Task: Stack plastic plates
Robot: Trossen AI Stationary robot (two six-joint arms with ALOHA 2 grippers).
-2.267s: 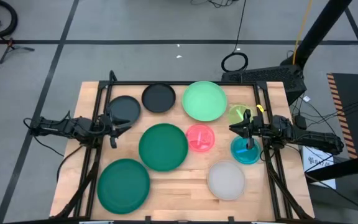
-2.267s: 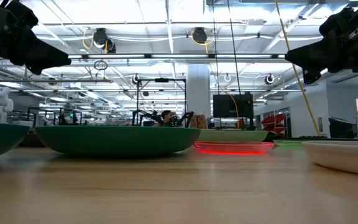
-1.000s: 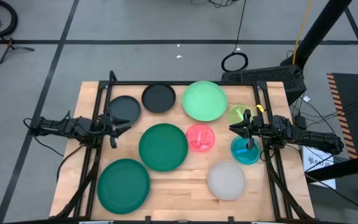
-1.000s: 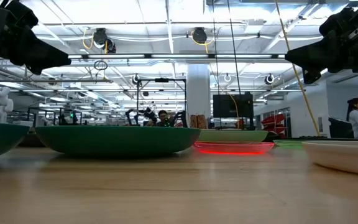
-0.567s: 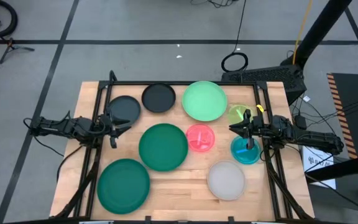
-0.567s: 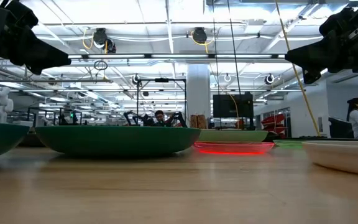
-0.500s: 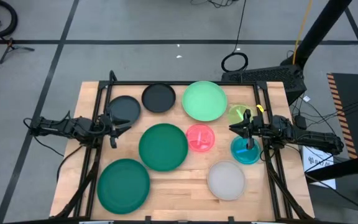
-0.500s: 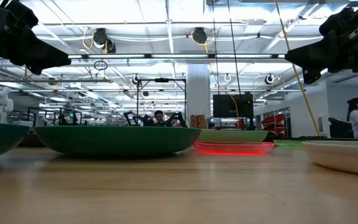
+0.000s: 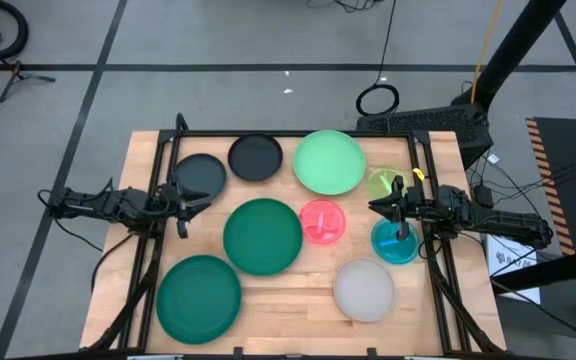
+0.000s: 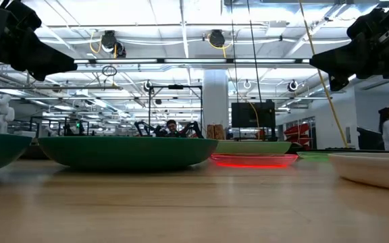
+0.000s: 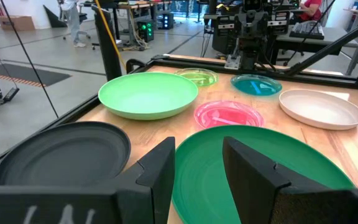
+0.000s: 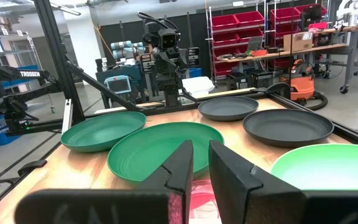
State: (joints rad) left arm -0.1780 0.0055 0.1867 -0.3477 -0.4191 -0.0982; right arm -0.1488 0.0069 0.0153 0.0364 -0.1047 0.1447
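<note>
With our left gripper (image 9: 181,204) parted and empty and our right gripper (image 9: 396,208) nearly closed, also empty, we risk one thing — fingers skidding off a shallow rim and shoving the pink plate (image 9: 321,222) into the dark green plate (image 9: 262,235) on the table (image 9: 298,300).

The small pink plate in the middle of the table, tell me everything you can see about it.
The small round translucent pink plastic plate is shallow, with a low raised rim and a glossy, see-through look. It lies flat and right side up on the wooden table, near the centre. It sits just right of the large dark green plate and below the light green plate. Nothing lies on it, and neither end effector touches it.
</note>
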